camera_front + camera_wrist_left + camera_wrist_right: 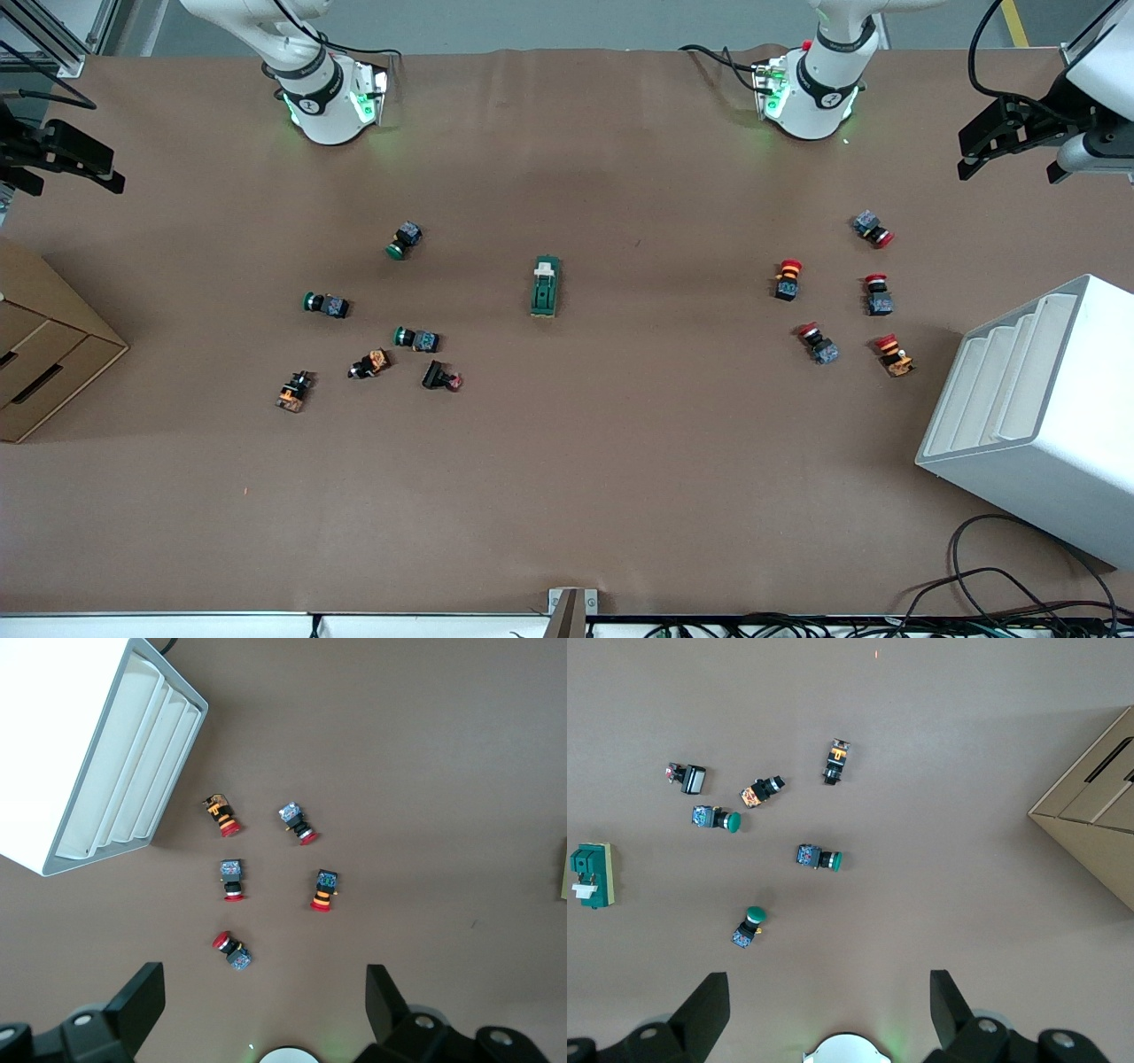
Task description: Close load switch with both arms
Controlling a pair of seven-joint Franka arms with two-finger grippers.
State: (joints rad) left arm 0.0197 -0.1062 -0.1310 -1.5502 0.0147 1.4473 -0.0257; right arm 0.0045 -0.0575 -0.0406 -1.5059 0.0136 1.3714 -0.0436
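Observation:
The load switch (546,286), a dark-green block with a cream lever on top, lies at the middle of the brown table, untouched. It also shows in the right wrist view (592,875). My left gripper (974,158) is raised over the left arm's end of the table, open and empty; its wrist view (264,992) looks down on red-capped buttons. My right gripper (108,173) is raised over the right arm's end of the table, open and empty (828,992). Both grippers are well away from the switch.
Several green-capped and black push buttons (415,338) lie toward the right arm's end. Several red-capped buttons (877,294) lie toward the left arm's end. A white slotted rack (1036,416) stands beside them. A cardboard box (44,354) stands at the right arm's end.

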